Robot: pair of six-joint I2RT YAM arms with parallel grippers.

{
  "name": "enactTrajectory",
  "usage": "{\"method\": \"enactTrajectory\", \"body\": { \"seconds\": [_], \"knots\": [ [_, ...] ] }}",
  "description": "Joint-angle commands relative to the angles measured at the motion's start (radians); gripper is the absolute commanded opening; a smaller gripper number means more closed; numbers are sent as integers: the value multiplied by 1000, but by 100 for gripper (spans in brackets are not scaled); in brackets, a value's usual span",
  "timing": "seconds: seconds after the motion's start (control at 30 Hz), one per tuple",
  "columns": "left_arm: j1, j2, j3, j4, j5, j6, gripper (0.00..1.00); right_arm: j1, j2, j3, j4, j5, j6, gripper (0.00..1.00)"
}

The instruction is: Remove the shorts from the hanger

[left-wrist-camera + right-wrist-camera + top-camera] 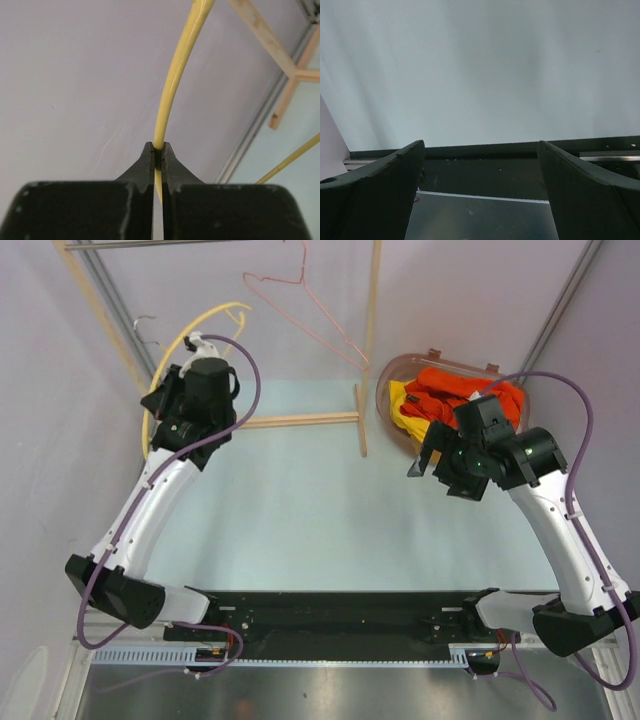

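At the far left, the left gripper [157, 150] is clamped on a yellow hanger [172, 80]. Farther right, a pink hanger [310, 315] hangs by the wooden rack [300, 421]. At the far right, orange-red shorts [450, 390] and yellow shorts [405, 415] lie heaped in a basket [385, 375]. Just nearer, the right gripper [481, 143] hovers with its fingers apart.

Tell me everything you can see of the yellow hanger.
The yellow hanger is a thin, smooth, glossy rod, plastic or coated wire by its look. It carries no cloth. One length curves upward out of the left gripper, whose fingertips are shut on it. Another, straight length crosses the lower right of the wrist view. From above, it shows at far left, beside the wooden rack.
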Motion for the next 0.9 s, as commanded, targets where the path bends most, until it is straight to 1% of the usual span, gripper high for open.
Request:
{"method": "enactTrajectory", "body": {
  "seconds": [0.0, 0.03, 0.1, 0.13, 0.17, 0.23, 0.27, 0.4, 0.5, 0.53, 0.57, 0.67, 0.8, 0.87],
  "knots": [
    [78, 46, 68, 349, -77, 235, 0, -24, 38, 141, -27, -38, -87, 100],
    [84, 62, 90, 356, -81, 235, 0, -30, 51, 187, -27, -38, -99, 100],
    [101, 102, 101, 466, -90, 288, 0, -44, 74, 218, -15, -64, -134, 100],
    [104, 112, 96, 537, -107, 339, 0, -64, 81, 251, -13, -70, -147, 100],
    [110, 126, 92, 744, -116, 467, 0, -75, 100, 267, -16, -72, -163, 100],
    [114, 178, 105, 900, -126, 610, 0, -115, 118, 313, -27, -81, -179, 100],
    [121, 197, 122, 959, -126, 630, 0, -127, 130, 323, -28, -87, -193, 100],
    [135, 305, 220, 1011, -123, 655, 0, -185, 154, 366, -39, -118, -217, 100],
    [140, 359, 294, 1051, -112, 689, 0, -201, 158, 379, -48, -122, -229, 100],
    [141, 394, 309, 1071, -112, 724, 0, -204, 161, 380, -53, -121, -229, 100],
    [143, 410, 323, 1123, -110, 741, 0, -205, 163, 380, -54, -119, -231, 100],
    [147, 465, 371, 1158, -112, 770, 0, -211, 167, 383, -61, -118, -234, 100],
    [147, 527, 447, 1159, -116, 770, 0, -222, 177, 386, -70, -124, -230, 100],
    [147, 554, 461, 1136, -113, 750, 0, -222, 181, 396, -76, -127, -228, 100]
  ]
}}
